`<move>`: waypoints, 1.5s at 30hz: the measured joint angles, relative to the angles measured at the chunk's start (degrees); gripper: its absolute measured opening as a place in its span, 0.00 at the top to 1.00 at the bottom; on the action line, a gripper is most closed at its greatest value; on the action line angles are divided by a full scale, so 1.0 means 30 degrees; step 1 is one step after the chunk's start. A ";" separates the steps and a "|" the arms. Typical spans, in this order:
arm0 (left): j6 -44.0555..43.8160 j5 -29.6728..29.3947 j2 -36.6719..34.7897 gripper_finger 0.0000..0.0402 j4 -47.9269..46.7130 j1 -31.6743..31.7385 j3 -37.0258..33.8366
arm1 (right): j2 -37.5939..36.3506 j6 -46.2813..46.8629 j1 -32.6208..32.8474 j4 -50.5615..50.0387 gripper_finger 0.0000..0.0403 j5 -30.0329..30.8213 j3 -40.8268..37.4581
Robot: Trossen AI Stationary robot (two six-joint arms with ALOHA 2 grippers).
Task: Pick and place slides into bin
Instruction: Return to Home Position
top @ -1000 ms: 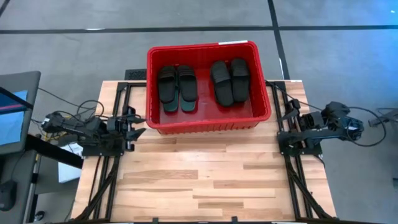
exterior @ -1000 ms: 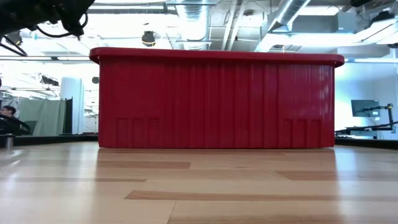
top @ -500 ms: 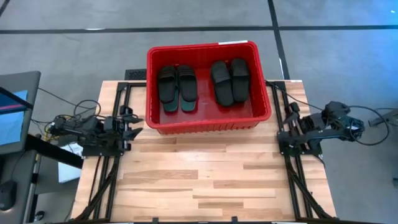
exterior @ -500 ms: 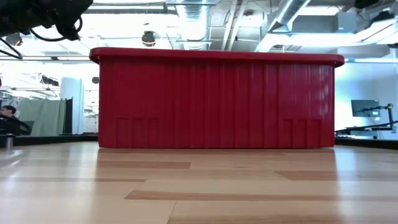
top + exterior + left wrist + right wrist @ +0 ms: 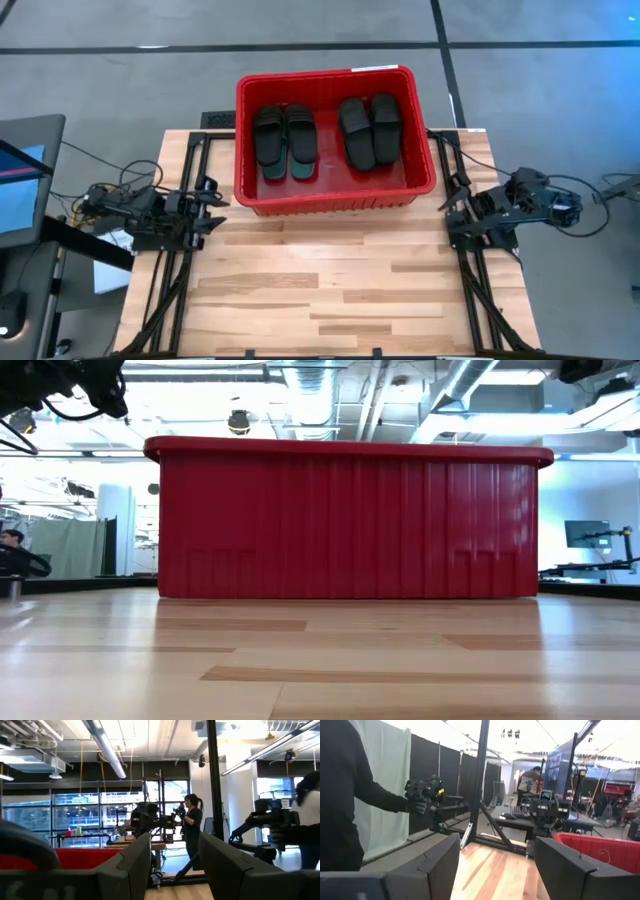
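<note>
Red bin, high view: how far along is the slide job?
Done: four black rubber slides lie in the red plastic bin, as two pairs; none on the wooden table. In hand: nothing; left gripper and right gripper sit at the table's sides, fingers open, empty. Left: no slide to pick; arms likely just park.

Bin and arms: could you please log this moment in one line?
bin: far side of table | slides: four black visible, in bin | left gripper: left edge, open, empty | right gripper: right edge, open, empty
</note>
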 joint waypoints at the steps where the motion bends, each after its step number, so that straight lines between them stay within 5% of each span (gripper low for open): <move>1: -0.0036 -0.0074 0.0000 0.61 0.0000 -0.0050 0.0000 | 0.0000 0.0018 0.0000 0.0319 0.41 0.0000 -0.0187; 13: -0.0058 -0.1739 0.0375 0.61 0.1040 -0.0687 0.0971 | 0.0007 0.1044 0.0000 0.1191 0.41 0.1334 -0.0586; 18: 0.0043 -0.1888 0.1463 0.61 -0.2594 -0.0721 0.3001 | 0.0007 0.1129 0.0000 0.0104 0.41 0.1446 -0.0094; 29: -0.1578 -0.6307 0.2637 0.61 -0.4924 -0.0699 0.3963 | 0.0007 0.1550 -0.0029 -0.0946 0.41 0.2900 -0.0021; 45: -0.2347 -0.6400 0.2623 0.61 -0.5493 -0.0706 0.3963 | 0.0007 0.1632 -0.0029 -0.0939 0.41 0.2835 -0.0021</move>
